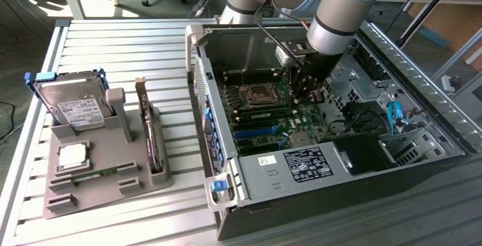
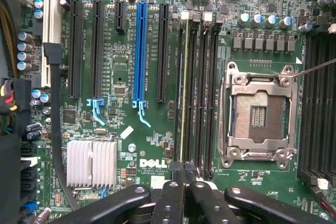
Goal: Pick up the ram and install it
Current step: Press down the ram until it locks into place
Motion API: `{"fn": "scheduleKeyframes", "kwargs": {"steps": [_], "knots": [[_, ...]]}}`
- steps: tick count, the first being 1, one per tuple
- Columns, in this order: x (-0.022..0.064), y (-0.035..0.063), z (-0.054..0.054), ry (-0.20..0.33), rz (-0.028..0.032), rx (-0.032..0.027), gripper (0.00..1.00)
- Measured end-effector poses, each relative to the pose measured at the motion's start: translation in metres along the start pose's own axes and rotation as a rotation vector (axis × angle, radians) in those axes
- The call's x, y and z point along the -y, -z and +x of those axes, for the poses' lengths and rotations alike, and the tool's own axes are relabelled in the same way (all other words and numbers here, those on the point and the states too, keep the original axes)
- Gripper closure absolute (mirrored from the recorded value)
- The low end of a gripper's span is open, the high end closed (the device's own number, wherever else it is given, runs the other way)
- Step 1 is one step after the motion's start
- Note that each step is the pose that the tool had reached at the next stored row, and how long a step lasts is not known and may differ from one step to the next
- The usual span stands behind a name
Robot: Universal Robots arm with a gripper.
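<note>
Gripper [image 2: 182,179] jaws closed together with nothing held, low over the motherboard [image 2: 131,145], ram [image 2: 184,93] seated edge-on in the memory slot beside the empty CPU socket [image 2: 260,116]

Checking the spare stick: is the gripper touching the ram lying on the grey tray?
Apart. The exterior view shows the gripper inside the computer case, the ram on the tray outside it.
</note>
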State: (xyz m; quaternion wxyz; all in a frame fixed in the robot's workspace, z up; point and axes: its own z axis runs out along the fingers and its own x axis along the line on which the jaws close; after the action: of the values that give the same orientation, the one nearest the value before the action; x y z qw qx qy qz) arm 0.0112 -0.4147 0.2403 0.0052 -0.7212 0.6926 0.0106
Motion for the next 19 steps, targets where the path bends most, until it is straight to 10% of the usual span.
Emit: {"fn": "scheduleKeyframes", "kwargs": {"steps": [9, 19], "knots": [[0.0001, -0.0122, 0.000, -0.001, -0.0003, -0.0002, 0.89], [-0.0081, -0.0035, 0.000, -0.001, 0.0000, 0.0004, 0.89]]}}
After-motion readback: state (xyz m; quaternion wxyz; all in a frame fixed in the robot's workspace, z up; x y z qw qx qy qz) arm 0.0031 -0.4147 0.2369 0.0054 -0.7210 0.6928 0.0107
